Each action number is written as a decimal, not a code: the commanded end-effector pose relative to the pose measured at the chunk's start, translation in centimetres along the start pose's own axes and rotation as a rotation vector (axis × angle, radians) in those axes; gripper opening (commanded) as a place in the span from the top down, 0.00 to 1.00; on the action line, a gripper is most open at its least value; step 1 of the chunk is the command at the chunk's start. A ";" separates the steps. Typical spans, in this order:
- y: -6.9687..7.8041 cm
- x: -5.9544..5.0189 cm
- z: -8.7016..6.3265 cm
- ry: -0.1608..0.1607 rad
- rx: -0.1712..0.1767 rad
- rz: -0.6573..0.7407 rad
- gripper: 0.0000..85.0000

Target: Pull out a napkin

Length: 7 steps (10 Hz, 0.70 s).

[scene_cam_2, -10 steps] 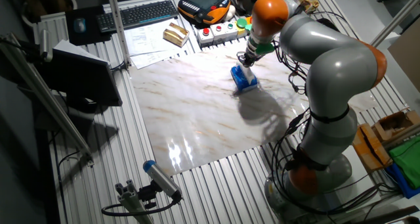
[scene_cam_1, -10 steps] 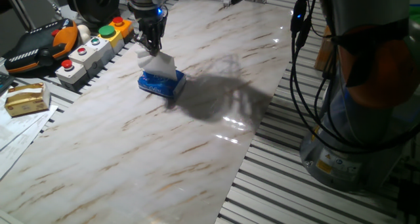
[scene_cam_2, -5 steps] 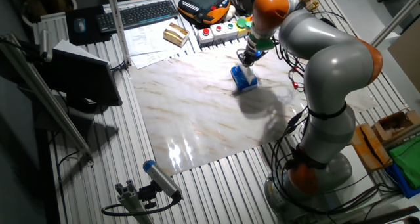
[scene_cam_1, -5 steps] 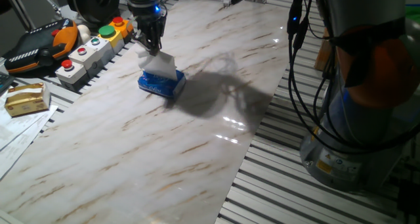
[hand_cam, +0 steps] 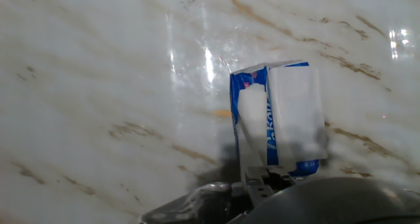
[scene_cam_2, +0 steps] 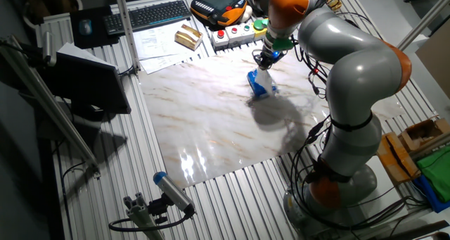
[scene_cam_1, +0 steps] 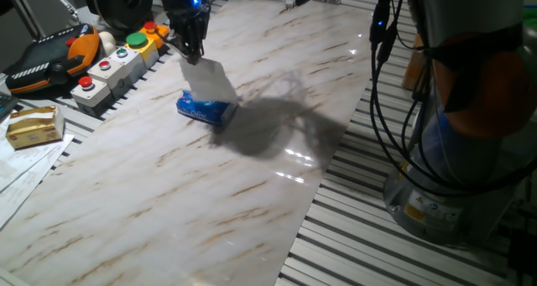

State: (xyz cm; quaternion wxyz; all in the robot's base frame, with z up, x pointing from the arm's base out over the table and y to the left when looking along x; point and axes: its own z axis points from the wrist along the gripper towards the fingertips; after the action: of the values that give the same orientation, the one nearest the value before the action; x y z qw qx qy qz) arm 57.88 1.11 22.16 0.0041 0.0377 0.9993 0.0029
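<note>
Now the table (scene_cam_1: 252, 194) has a shiny marble top with brown streaks, and metal slats run around it. One blue pack (scene_cam_1: 204, 110) lies on it. One napkin (scene_cam_1: 208, 79) hangs above the pack, its top pinched tight in the gripper (scene_cam_1: 191, 57), its bottom edge still in the pack. Near the edge sit a few boxes of coloured buttons (scene_cam_1: 113, 66), one keyboard (scene_cam_2: 156, 13) and some papers (scene_cam_2: 160, 39).
</note>
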 end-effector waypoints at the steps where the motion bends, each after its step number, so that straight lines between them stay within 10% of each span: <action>1: 0.2 0.1 -0.1 0.000 0.002 0.004 0.99; 7: 2.9 0.9 1.2 -0.016 0.012 0.030 0.99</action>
State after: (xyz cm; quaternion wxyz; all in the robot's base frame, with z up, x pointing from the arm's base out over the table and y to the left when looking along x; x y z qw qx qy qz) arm 57.22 4.10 21.00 0.0119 0.0527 0.9985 -0.0031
